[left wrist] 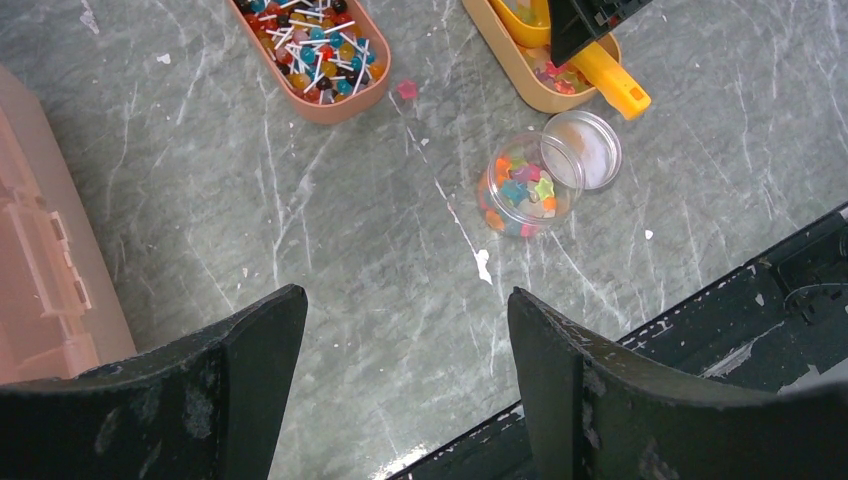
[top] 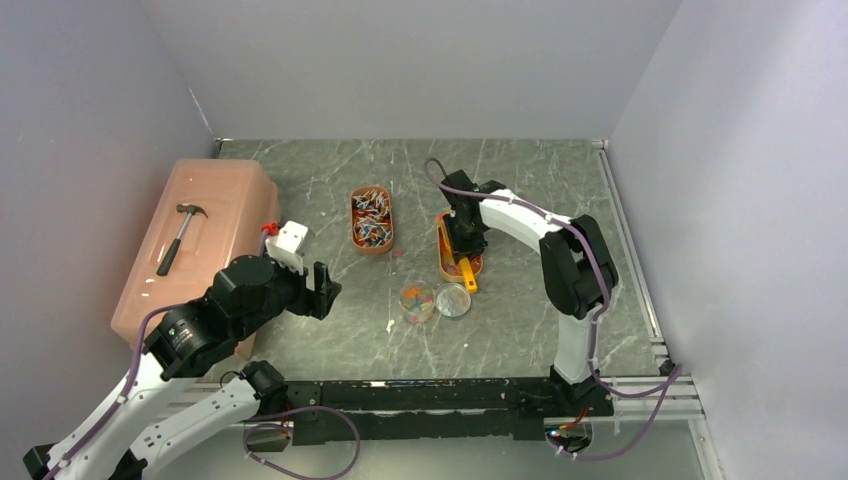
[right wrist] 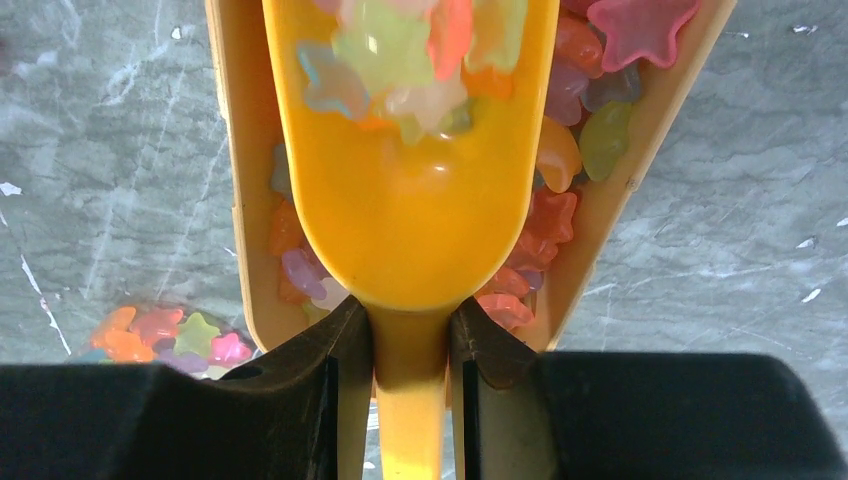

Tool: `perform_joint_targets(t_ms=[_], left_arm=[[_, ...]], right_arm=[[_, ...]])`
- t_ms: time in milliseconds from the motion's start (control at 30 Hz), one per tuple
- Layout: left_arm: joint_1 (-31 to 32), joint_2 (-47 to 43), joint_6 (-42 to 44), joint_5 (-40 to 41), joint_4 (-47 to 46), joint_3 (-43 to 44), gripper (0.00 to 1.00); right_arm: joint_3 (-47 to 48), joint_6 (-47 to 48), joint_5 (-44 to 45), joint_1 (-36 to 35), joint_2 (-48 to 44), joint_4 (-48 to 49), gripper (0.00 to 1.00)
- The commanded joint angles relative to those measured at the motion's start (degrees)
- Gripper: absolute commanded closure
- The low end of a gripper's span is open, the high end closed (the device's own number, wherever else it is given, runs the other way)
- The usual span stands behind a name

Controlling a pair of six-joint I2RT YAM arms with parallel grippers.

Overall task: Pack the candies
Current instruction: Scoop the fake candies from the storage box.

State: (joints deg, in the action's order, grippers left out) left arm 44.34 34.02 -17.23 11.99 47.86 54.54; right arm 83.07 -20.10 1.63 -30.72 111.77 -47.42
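The scoop [right wrist: 410, 200], laden with candies [right wrist: 400, 50] and laid lengthwise over the tray [right wrist: 230, 150], is pinched by the right pincer [right wrist: 410, 340], the jar [top: 418, 301] just beside the tray's near end, while the left pincer [left wrist: 405, 310] is held spread.

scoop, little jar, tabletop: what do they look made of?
The scoop: yellow-orange plastic, glossy and slightly translucent, with a moulded look. The jar: clear plastic or glass, cannot tell which; the candies show through its wall. The table: grey-green marble-look top with white veins, semi-matte; possibly printed laminate rather than stone.
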Motion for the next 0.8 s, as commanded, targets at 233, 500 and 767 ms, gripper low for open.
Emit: perform_joint_targets(t_ms=[233, 500, 767], left_arm=[[-0.12, 0.92, 0.17, 1.71, -1.31, 0.21, 0.21], [-0.05, 1.22, 0.11, 1.89, -1.27, 0.21, 0.21], [-0.07, 1.68, 0.01, 2.1, -1.28, 0.21, 0.21]], right_arm=[[-7.65, 1.11, 2.16, -0.3, -5.49, 6.29, 1.0], [-11.65, 1.19, 3.33, -0.65, -11.06, 8.58, 1.0], [-16.19, 2.41, 3.73, -1.48, -18.96, 12.03, 1.0]])
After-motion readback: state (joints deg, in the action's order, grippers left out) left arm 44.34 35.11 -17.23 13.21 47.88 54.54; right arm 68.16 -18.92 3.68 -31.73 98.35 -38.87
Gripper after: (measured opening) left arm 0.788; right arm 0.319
